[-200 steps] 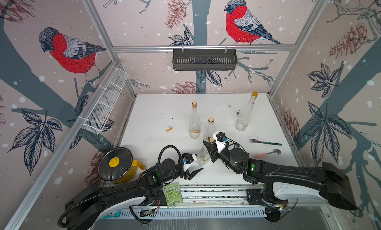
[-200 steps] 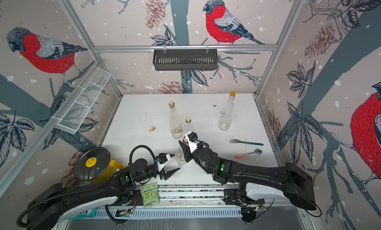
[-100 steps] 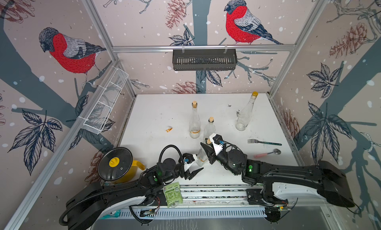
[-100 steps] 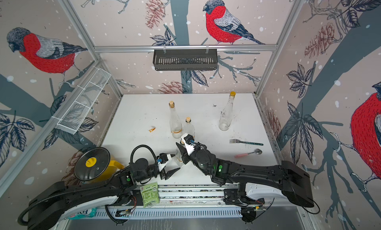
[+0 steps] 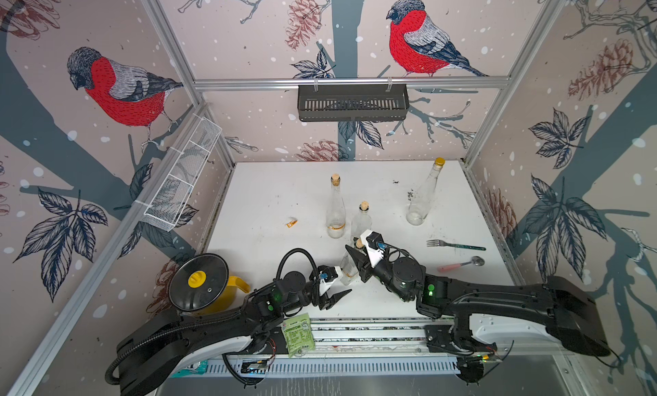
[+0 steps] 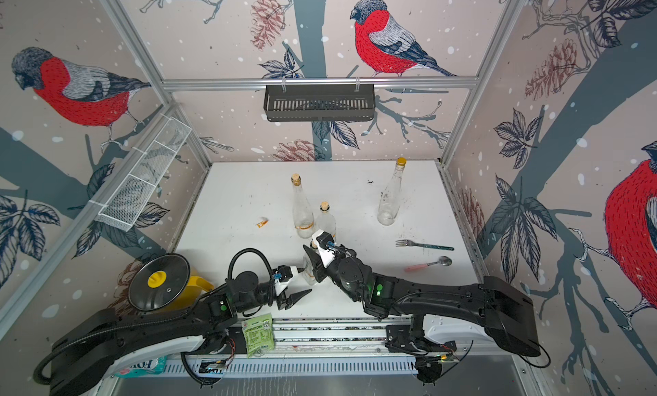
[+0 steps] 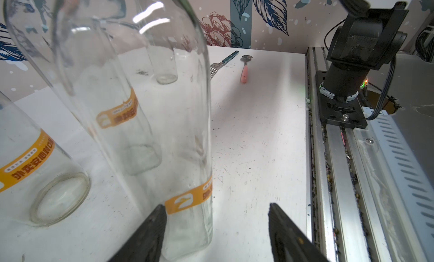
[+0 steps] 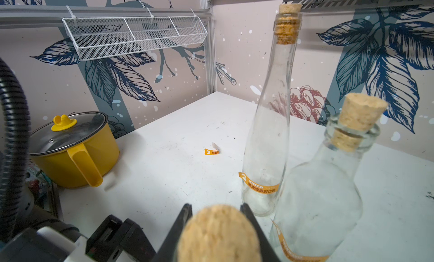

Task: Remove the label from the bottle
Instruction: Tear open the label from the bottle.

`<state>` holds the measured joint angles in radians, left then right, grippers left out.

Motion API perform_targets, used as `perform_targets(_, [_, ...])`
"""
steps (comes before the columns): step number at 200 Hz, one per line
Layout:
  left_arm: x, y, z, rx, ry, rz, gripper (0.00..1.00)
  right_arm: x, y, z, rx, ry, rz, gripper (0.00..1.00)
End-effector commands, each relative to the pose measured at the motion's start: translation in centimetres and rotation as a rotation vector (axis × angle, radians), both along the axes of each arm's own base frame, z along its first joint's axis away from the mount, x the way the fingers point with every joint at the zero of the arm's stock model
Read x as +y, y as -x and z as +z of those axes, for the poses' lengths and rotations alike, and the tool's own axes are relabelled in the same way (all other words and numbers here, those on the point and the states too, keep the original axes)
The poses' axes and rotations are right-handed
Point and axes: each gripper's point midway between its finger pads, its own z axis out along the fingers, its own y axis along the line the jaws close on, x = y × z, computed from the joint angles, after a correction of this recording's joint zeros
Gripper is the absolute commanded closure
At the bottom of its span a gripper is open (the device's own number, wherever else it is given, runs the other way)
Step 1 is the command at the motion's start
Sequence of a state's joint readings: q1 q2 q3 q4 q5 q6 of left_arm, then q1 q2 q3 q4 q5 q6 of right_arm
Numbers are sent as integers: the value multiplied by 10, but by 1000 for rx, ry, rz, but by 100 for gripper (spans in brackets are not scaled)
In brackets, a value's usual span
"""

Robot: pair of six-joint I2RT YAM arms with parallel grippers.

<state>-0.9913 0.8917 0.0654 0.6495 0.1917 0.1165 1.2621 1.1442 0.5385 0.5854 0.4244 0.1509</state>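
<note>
Bottle (image 5: 347, 270) sits near the bench (image 5: 270, 198) front edge, about mid-width. Its orange label (image 7: 187, 199) is a band low on the glass, still on.

Right pincer (image 8: 218, 216): clamped on the bottle's top, with the cork (image 8: 218, 232) between the jaws.

Left pincer (image 7: 213, 216): jaws wide, low at the bottle's base. One jaw is right at the label end and the other stands off over bare bench. Can't tell if the near jaw touches the glass.

Rest of the bench:
- Tall corked bottle (image 5: 335, 213) and short corked bottle (image 5: 362, 220) stand just behind, both with orange bands.
- Yellow-capped bottle (image 5: 423, 195) is toward the far right corner.
- Fork (image 5: 455, 245) and spoon (image 5: 462, 264) lie by the right edge.
- Torn label scrap (image 5: 291, 223) lies left of the tall bottle.
- Yellow pot (image 8: 77, 155), lid on, is at the front left corner.
</note>
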Motion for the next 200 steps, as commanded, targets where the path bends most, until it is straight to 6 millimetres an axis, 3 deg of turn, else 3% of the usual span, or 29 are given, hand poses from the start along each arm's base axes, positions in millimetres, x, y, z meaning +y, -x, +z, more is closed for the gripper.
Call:
perform_targets(1, [-6, 1, 20, -56, 57, -29, 32, 4, 4, 10, -9, -51, 27, 100])
perform_targets(152, [-7, -2, 16, -38, 35, -14, 62, 2, -5, 7, -13, -42, 1, 100])
perform_targets(200, [-2, -16, 16, -50, 18, 70, 57, 3, -5, 6, -16, -41, 8, 100])
